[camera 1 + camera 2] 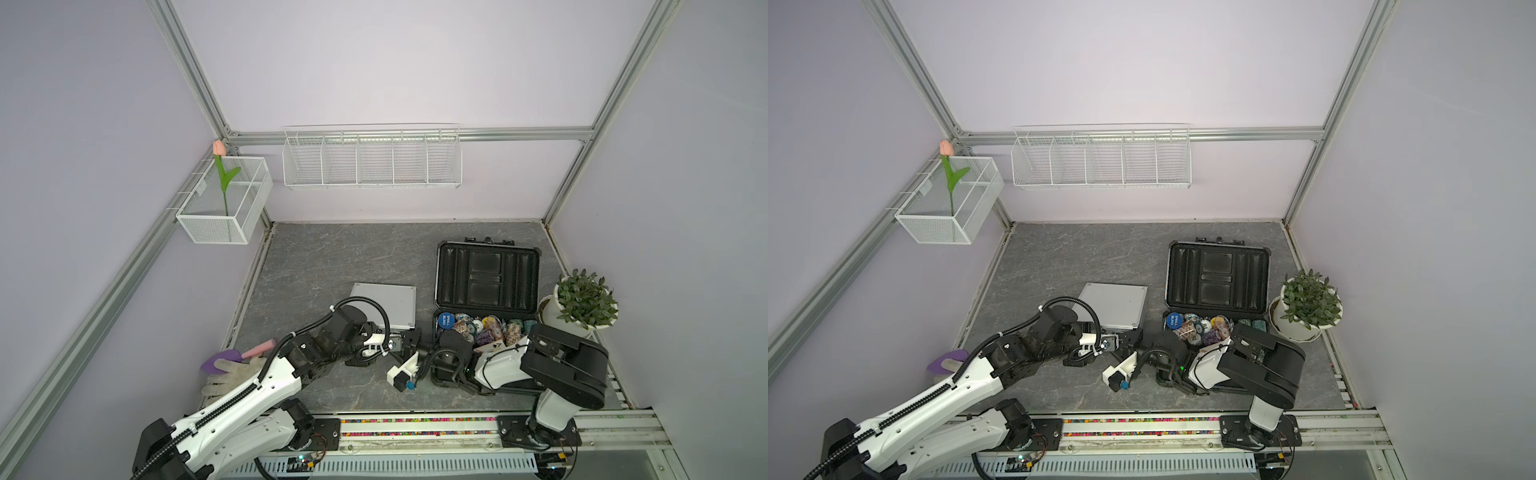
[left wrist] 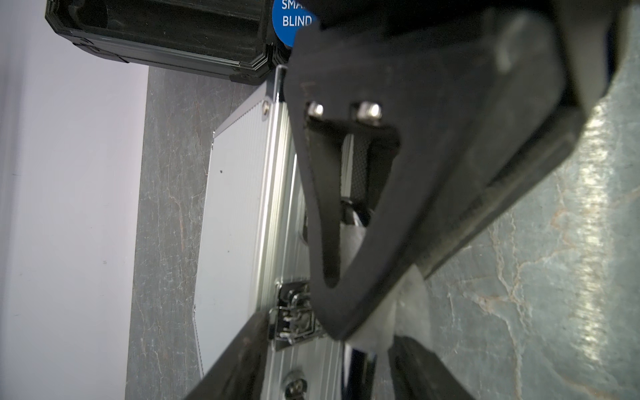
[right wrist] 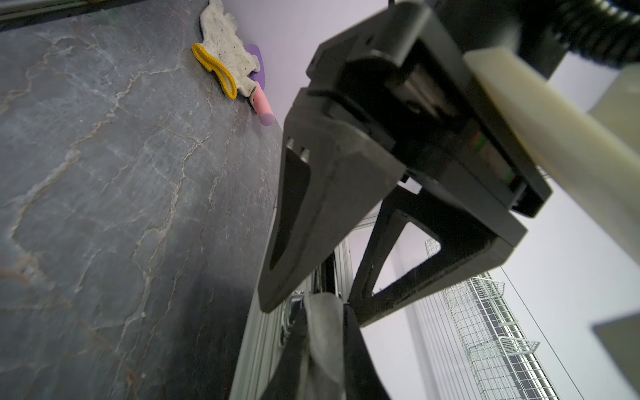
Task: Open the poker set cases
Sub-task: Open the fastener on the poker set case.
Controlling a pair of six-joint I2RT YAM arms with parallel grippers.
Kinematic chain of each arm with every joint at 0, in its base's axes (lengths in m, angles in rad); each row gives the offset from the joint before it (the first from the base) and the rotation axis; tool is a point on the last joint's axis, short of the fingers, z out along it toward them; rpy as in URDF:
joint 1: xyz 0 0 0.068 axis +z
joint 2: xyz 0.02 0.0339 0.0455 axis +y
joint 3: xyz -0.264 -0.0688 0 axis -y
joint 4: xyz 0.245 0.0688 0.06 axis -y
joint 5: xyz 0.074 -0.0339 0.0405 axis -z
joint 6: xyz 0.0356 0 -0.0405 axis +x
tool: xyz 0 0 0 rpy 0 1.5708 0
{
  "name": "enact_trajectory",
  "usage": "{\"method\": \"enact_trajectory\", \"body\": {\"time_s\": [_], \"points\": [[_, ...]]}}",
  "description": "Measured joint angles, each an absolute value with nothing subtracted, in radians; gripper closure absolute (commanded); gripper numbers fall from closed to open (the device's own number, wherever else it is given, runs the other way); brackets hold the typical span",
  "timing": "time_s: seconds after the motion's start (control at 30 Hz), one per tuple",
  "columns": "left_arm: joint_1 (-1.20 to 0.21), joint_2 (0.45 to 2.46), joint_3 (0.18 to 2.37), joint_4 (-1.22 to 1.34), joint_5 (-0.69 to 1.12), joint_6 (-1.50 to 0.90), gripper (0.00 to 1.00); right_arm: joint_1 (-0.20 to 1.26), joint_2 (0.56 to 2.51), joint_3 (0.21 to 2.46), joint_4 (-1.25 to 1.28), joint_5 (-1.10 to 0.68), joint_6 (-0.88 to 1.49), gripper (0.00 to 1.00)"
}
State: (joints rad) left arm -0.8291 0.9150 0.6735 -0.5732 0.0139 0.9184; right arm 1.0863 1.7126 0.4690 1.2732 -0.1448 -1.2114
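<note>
The small silver case [image 1: 384,301] lies flat and closed mid-table. Its front wall carries a metal latch [image 2: 294,317]. My left gripper [image 1: 375,338] is open, and its fingers [image 2: 239,360] straddle that front edge at the latch. My right gripper [image 3: 320,303] is shut, and its tips sit at the same latch between the left fingers. In the left wrist view the right gripper [image 2: 349,332] looms large over the case edge. To the right, the larger dark case [image 1: 487,274] stands open with its lid laid back. Chips and a blue button [image 1: 445,319] show in its base.
A potted plant [image 1: 584,303] stands by the dark case at the right edge. A work glove [image 1: 226,376] and a purple trowel [image 1: 226,358] lie front left. A white wire basket [image 1: 372,160] hangs on the back wall and another [image 1: 226,208], holding a tulip, on the left wall.
</note>
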Motion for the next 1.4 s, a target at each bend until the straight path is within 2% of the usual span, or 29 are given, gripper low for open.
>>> {"method": "enact_trajectory", "body": {"time_s": [0.2,1.4], "points": [[-0.829,0.916,0.673,-0.573,0.007,0.921,0.51,1.092,1.713,0.469,1.268,-0.136,-1.22,0.93],[-0.829,0.879,0.657,-0.582,0.001,0.949,0.61,1.102,1.713,0.469,1.262,-0.12,-1.226,0.93]]}}
